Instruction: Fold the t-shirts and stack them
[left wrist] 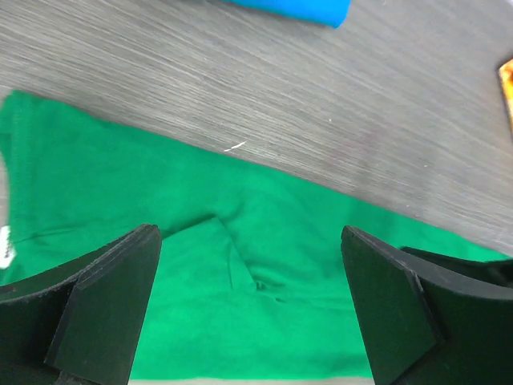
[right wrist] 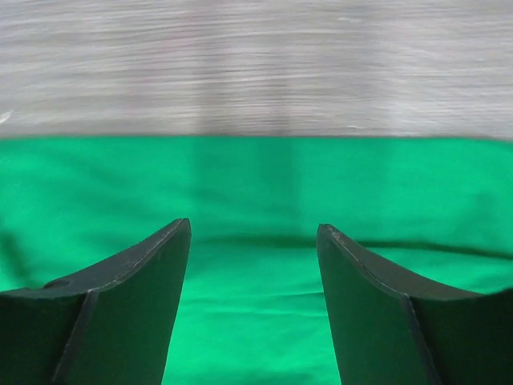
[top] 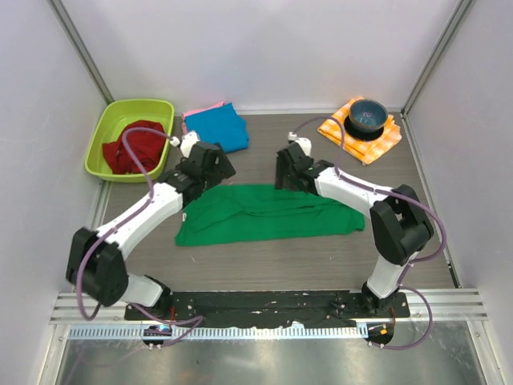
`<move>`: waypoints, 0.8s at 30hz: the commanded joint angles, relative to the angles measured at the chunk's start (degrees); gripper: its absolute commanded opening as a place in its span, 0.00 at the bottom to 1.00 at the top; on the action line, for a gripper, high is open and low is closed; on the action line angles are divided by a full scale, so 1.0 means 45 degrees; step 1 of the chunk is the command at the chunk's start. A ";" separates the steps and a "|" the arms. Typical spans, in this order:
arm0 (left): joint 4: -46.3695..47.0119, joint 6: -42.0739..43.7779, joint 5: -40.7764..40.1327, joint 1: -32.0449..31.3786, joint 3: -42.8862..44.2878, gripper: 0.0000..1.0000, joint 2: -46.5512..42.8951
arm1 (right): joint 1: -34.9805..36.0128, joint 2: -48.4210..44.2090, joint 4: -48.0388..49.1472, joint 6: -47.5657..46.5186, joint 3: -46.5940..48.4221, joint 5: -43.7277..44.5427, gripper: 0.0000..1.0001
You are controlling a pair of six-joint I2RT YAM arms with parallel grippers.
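The green t-shirt [top: 264,212] lies folded into a long band across the middle of the table. A folded blue t-shirt [top: 216,128] rests on a pink one [top: 200,111] at the back. My left gripper [top: 210,167] hovers over the green shirt's far left edge, and in the left wrist view the left gripper [left wrist: 250,237] is wide open above a crease in the green shirt [left wrist: 96,176]. My right gripper [top: 290,170] stands at the shirt's far edge near the middle. In the right wrist view the right gripper [right wrist: 253,226] is open over the green shirt [right wrist: 256,172], holding nothing.
A lime tub [top: 120,112] holding a red cloth [top: 132,146] sits at the back left. An orange-and-white checked cloth [top: 383,138] with a dark bowl [top: 367,115] on it lies at the back right. White walls enclose the table.
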 commanded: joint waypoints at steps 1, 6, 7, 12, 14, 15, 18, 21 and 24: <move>-0.2461 -0.0101 -0.0815 0.0051 -0.0065 1.00 -0.1741 | 0.1130 -0.0082 0.0088 -0.1575 0.1482 -0.3340 0.70; -0.3557 -0.1524 -0.2126 0.0187 -0.1899 1.00 -0.3889 | 0.2188 0.1636 0.0246 -0.2377 0.3314 -0.5427 0.72; -0.3539 -0.1701 -0.2126 0.0362 -0.2540 1.00 -0.4299 | 0.2228 0.1967 0.0284 -0.2417 0.3552 -0.5803 0.72; -0.3461 -0.2503 -0.2302 0.0676 -0.3835 1.00 -0.6470 | 0.2540 0.3646 0.1452 -0.2378 0.4684 -0.7932 0.69; -0.3693 -0.2445 -0.2341 0.0695 -0.3914 1.00 -0.6704 | 0.2638 0.4175 0.1398 -0.2456 0.5211 -0.8053 0.69; -0.3792 -0.2348 -0.2418 0.0695 -0.3895 1.00 -0.6744 | 0.2735 0.4622 0.1301 -0.2456 0.5678 -0.8343 0.69; -0.4144 -0.2230 -0.2575 0.0715 -0.3797 1.00 -0.6959 | 0.2833 0.5346 0.1261 -0.2320 0.6307 -0.8638 0.68; -0.4066 -0.2074 -0.2653 0.0715 -0.3913 1.00 -0.7212 | 0.3047 0.5700 0.1261 -0.2339 0.6639 -0.8756 0.68; -0.3968 -0.1957 -0.2635 0.0734 -0.3992 1.00 -0.7233 | 0.3204 0.5740 0.1281 -0.2281 0.6660 -0.8718 0.68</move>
